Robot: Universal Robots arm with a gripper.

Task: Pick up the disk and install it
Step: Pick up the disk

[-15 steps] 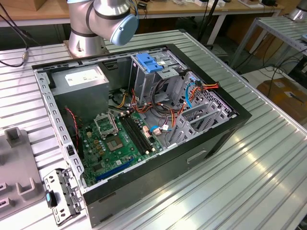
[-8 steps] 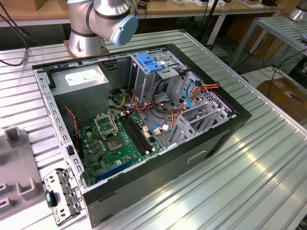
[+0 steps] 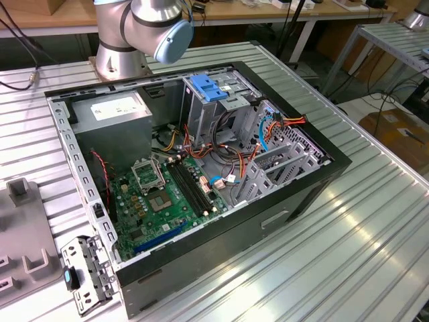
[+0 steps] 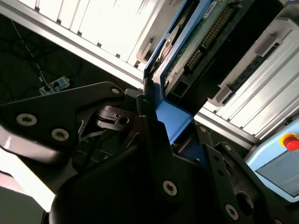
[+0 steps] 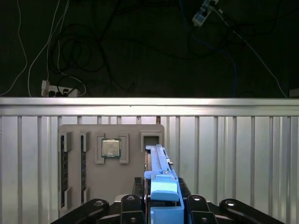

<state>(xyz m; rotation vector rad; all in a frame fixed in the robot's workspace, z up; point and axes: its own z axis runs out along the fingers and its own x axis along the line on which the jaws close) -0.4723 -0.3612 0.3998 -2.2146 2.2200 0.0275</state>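
The disk [image 5: 159, 158] stands on edge, its long axis running straight out from the gripper [image 5: 162, 203] toward the grey tray [image 5: 131, 182]. The gripper pinches the disk's blue-railed end, with the wrist facing the tray.

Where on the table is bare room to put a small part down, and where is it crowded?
Free: the ribbed table on the exterior view's right of the computer case. Crowded: the grey fixture tray and metal bracket on that view's left; inside the case, cables crowd around the drive cage.

disk [image 5: 161, 186]: smooth blue plastic rail | table [image 5: 233, 154]: ribbed shiny metal | tray [image 5: 112, 182]: matt grey plastic
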